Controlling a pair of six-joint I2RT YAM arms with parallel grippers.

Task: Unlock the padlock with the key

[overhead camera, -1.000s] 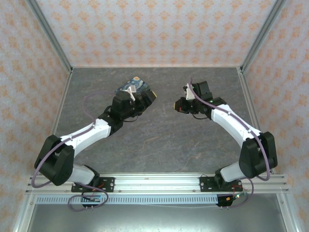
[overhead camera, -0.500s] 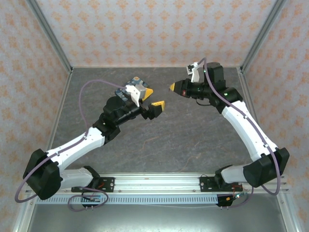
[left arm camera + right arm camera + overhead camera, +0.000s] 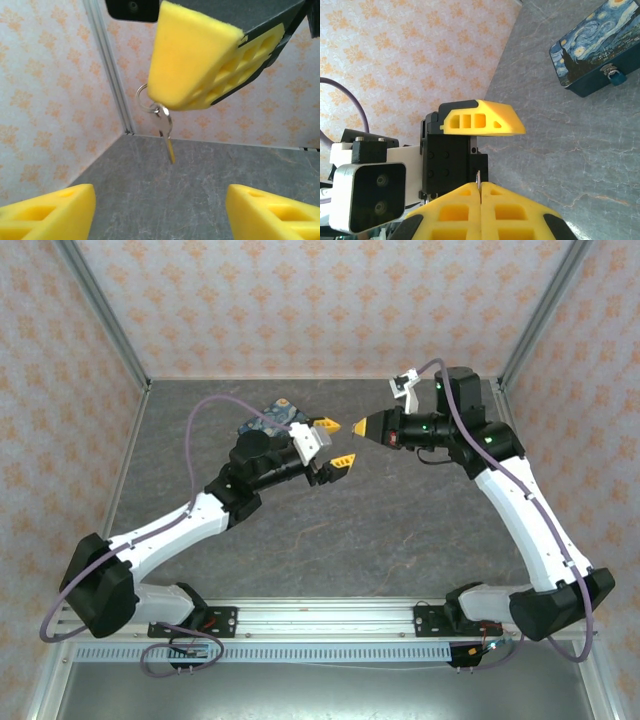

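Two end effectors meet in mid-air above the grey stone-patterned surface point(image 3: 400, 530) in the top external view. The left end effector point(image 3: 335, 442) has its yellow pads spread apart. The right end effector point(image 3: 362, 426) points its pinched yellow tip at that gap. Just behind the left arm lies the dark-blue box with a swirling starry-night print point(image 3: 268, 418).

In the left wrist view, the left end effector's own pads point(image 3: 50, 210) sit wide apart at the bottom corners, holding nothing. Above them, the right end effector is clamped on a thin wire ring point(image 3: 141, 97), from which the small silver metal key point(image 3: 167, 137) hangs freely, blade down.

In the right wrist view, the right end effector's pads point(image 3: 480, 202) are pressed together, with a sliver of metal showing at their seam. One pad of the left end effector point(image 3: 480, 120) hovers just beyond. Well apart, at the top right, the tiny blue padlock point(image 3: 617, 76) hangs from the box's front hasp.

This looks like a handover. Because the key dangles loosely from the ring, it may swing or twist as the left pads close, so they could pinch it crooked or miss it. If the right end effector lets go too early, the key would drop to the surface. A skewed grip would also make it hard to line the key up with so small a padlock.
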